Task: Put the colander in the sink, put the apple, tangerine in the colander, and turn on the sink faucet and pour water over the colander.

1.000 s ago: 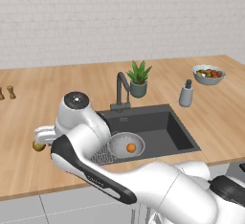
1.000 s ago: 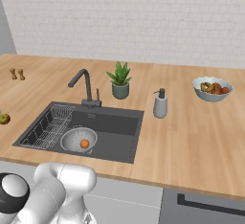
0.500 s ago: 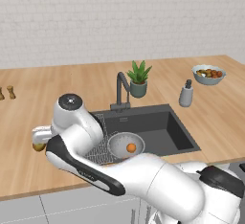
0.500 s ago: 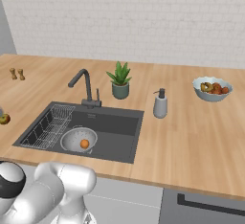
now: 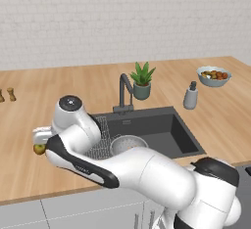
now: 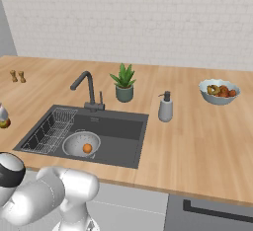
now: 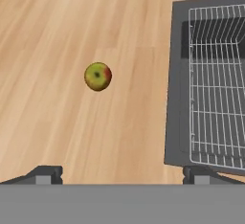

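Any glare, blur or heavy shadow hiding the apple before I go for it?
Hand view: apple sharp, evenly lit, no glare, faint shadow on the counter. Left base view: apple small, partly behind the arm. Right base view: at the frame edge, soft.

Arm lower, nearer the apple [image 7: 97, 76]
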